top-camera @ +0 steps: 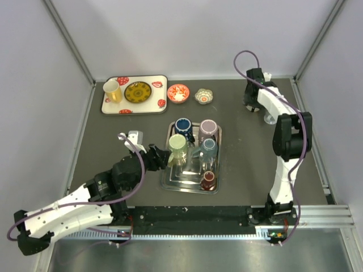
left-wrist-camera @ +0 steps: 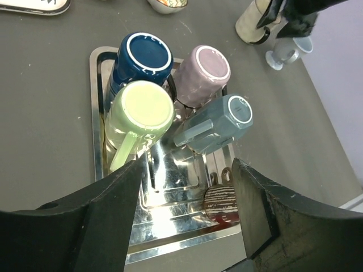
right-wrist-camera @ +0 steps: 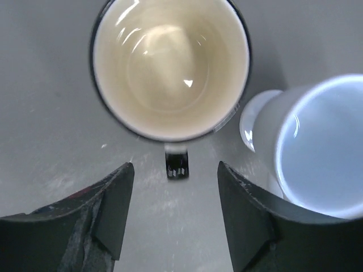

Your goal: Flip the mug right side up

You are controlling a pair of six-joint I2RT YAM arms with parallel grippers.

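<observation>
Right wrist view shows what the top view hides: the cream mug (right-wrist-camera: 170, 62) standing mouth-up just ahead of the open right pincer (right-wrist-camera: 176, 170), handle pointing between its spread fingers. Left wrist view has the left pincer (left-wrist-camera: 190, 167) open above the tray (left-wrist-camera: 95, 85) of inverted mugs (left-wrist-camera: 140, 110).

Cream mug (right-wrist-camera: 170, 68), dark rim, upright, mouth up, dark handle toward camera, on table (right-wrist-camera: 51, 141)

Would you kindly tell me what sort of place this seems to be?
Probably a lab test cell, not a kitchen: plain white panels enclose a dark table, with mugs staged on a metal tray.
</observation>
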